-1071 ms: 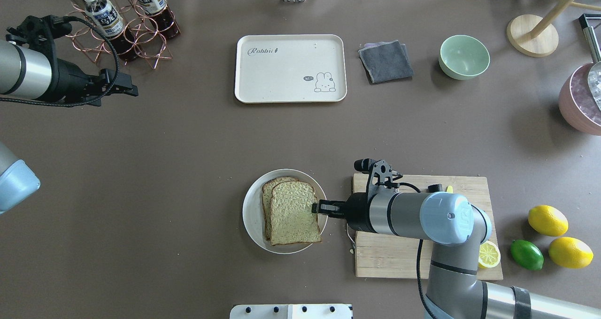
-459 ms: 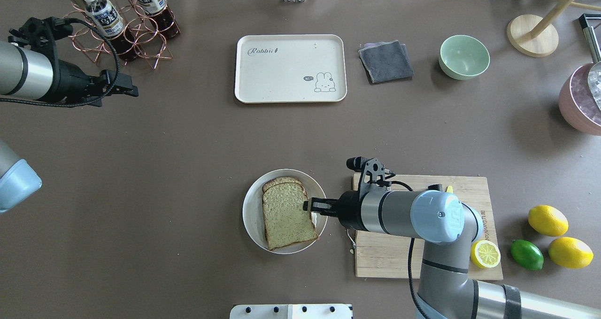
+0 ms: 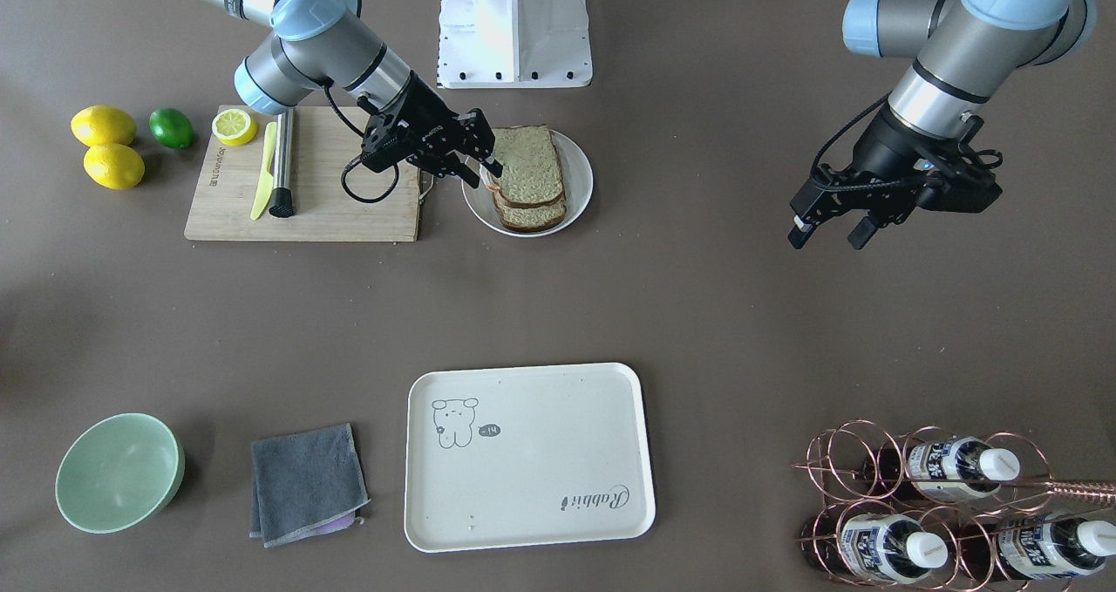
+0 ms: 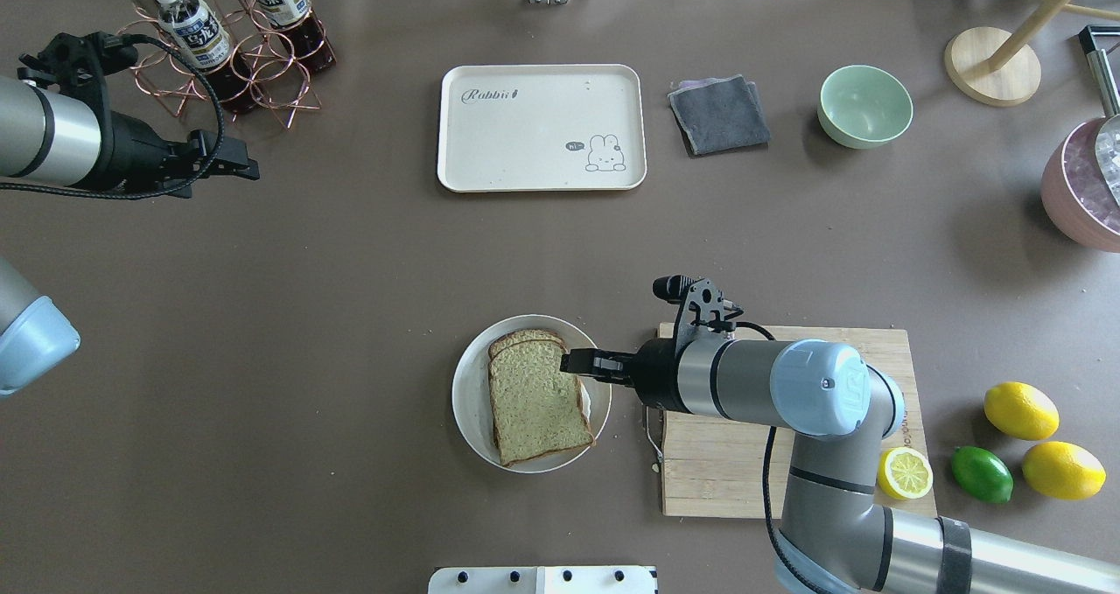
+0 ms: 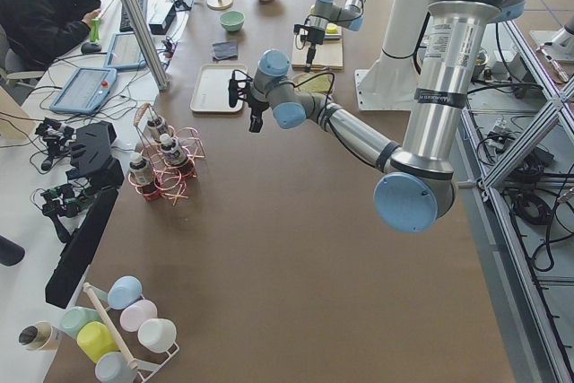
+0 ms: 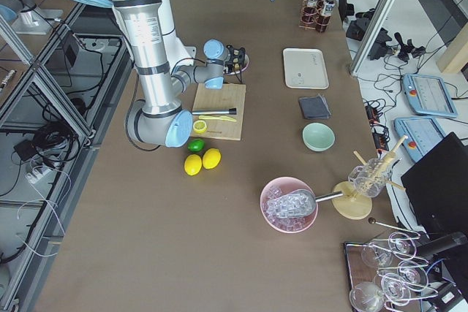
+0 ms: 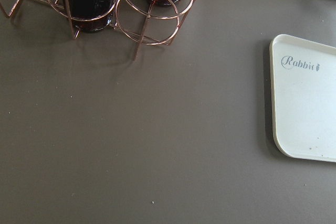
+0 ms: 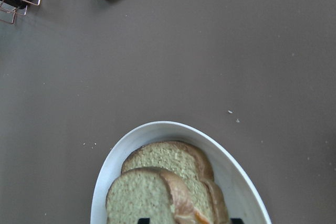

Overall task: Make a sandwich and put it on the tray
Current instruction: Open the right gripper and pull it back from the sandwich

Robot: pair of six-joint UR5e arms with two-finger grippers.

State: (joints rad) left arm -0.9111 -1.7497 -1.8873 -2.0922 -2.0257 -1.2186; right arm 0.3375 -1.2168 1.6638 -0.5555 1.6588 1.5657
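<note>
The sandwich (image 4: 537,406) lies on a round white plate (image 4: 465,394), its top slice set slightly off the lower one. A bit of orange yolk (image 8: 197,217) shows between the slices. My right gripper (image 4: 567,362) hovers open over the sandwich's far right corner, its fingertips (image 8: 144,220) wide apart and holding nothing. In the front-facing view the same gripper (image 3: 478,163) sits at the plate's (image 3: 581,182) edge beside the sandwich (image 3: 527,178). The cream tray (image 4: 542,128) lies bare across the table (image 3: 527,457). My left gripper (image 3: 826,230) hangs open above the table, far to the side (image 4: 249,171).
A wooden cutting board (image 4: 744,480) with a lemon half (image 4: 906,473) lies under my right arm. Lemons (image 4: 1020,410) and a lime (image 4: 982,473) sit to its right. A grey cloth (image 4: 719,113), green bowl (image 4: 864,106), bottle rack (image 4: 227,52) and pink ice bowl (image 4: 1081,187) line the far side.
My right gripper carried the top slice left until it lay mostly over the lower slice. It has since come off the slice's edge and shifted toward the far side of the plate.
</note>
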